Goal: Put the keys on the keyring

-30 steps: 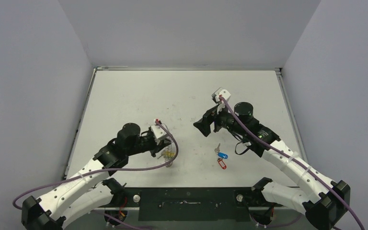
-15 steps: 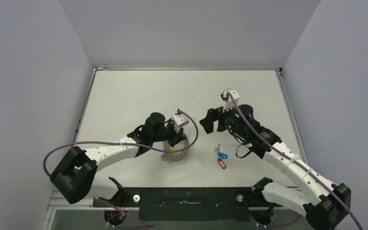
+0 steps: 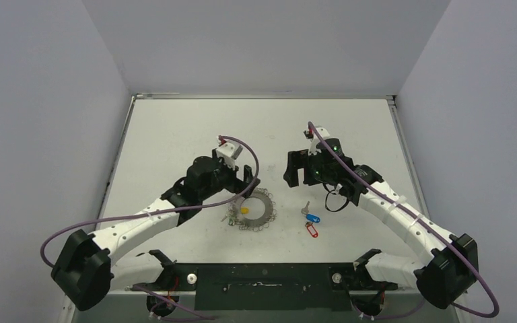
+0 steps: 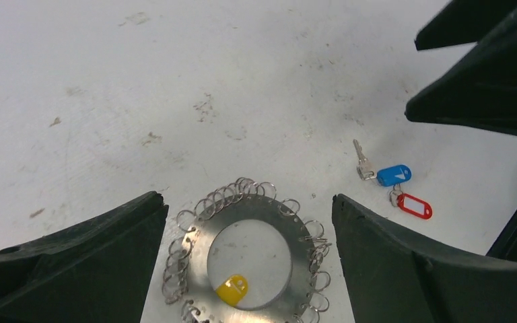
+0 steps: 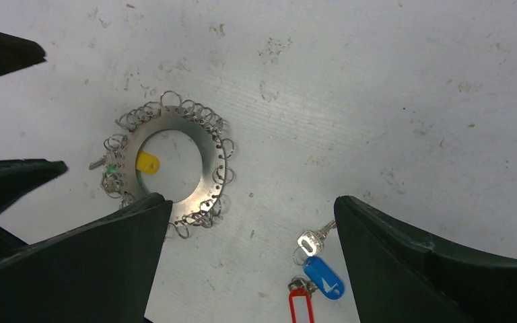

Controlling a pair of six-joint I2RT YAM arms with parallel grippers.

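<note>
Now the left gripper (image 3: 250, 184) hangs open over the keyring (image 3: 255, 209), lying flat near the centre; the right gripper (image 3: 296, 176), open too, should lower onto the keys (image 3: 310, 223) just right of it, pinching the blue tag (image 3: 314, 219) squarely.

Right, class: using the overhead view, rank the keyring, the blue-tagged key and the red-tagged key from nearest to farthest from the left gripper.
1. The keyring, lying flat almost directly under the open left gripper.
2. The blue-tagged key, off to the robot's right of the ring.
3. The red-tagged key, right beside the blue one but slightly farther out.
</note>
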